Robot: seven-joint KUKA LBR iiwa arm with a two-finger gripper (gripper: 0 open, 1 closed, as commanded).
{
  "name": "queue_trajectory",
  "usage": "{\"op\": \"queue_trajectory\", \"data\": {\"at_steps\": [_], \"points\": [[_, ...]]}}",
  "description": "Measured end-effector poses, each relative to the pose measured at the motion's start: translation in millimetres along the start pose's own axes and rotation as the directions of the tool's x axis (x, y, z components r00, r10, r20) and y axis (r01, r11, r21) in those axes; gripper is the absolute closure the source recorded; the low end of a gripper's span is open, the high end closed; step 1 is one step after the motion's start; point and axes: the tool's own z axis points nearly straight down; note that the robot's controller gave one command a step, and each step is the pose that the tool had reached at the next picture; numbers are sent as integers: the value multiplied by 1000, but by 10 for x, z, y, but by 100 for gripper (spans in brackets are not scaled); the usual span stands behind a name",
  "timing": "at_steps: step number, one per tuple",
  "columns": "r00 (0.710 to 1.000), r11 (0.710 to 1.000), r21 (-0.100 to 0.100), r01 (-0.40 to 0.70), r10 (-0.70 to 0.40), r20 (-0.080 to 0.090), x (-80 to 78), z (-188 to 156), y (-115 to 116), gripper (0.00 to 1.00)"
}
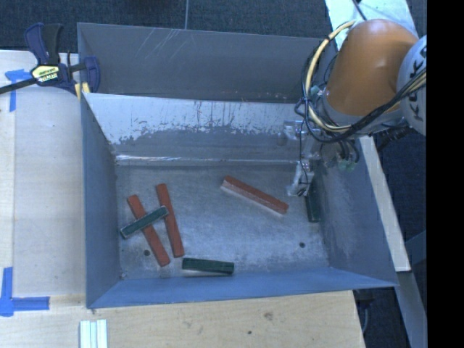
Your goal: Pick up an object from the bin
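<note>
From the overhead camera you see the gripper (302, 182) low at the right side of the bin (217, 71), under the arm's orange cover (370, 67). You cannot tell whether it is open or closed. A short dark green bar (312, 207) sits right at its tip, on the front side; whether it is gripped or lies on the floor is unclear. Just left of the gripper lies a long reddish-brown bar (254, 196), slanted. Well to the left lie a red bar (151, 239) and a second red bar (172, 230) side by side, with a green bar (143, 222) laid across the first. Front-left of the gripper, a dark bar (207, 266) lies by the front wall.
</note>
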Motion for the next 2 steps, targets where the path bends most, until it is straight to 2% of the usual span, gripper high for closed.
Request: {"op": "queue_trajectory", "data": {"at_steps": [1,2], "points": [[999,999,-1,34,-34,-6,-189,1129,172,0],[999,999,0,42,-42,-4,-32,1305,178,0]]}}
